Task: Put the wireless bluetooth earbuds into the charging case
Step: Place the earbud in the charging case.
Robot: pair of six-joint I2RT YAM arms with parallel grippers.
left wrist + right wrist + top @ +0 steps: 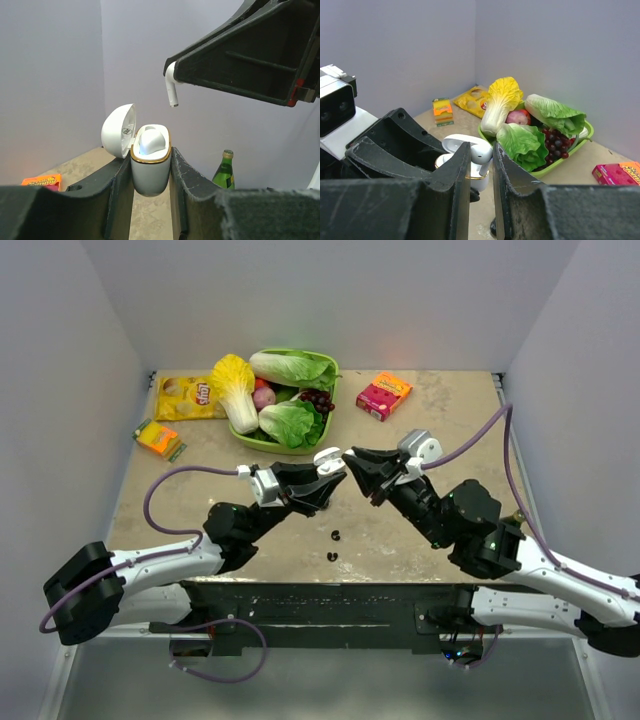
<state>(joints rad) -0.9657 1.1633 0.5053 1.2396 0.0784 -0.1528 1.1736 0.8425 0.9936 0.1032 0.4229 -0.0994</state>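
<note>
The charging case (149,175) is white with a gold rim, and its lid (119,131) is swung open. My left gripper (150,161) is shut on the case body and holds it upright above the table. One white earbud (151,139) sits in the case. My right gripper (481,150) is shut on a second white earbud (484,150), stem down, just above and beside the open case (451,143). In the left wrist view that earbud's stem (172,92) hangs from the right gripper's fingers (240,60). In the top view the two grippers meet mid-table at the case (328,458).
A green basket (250,439) of cabbage, lettuce and grapes stands at the back. Near it lie a yellow chips bag (185,397), a pink box (384,395) and an orange pack (158,438). Two small black bits (334,536) lie on the table below the grippers. A green bottle (225,171) stands at the right edge of the table.
</note>
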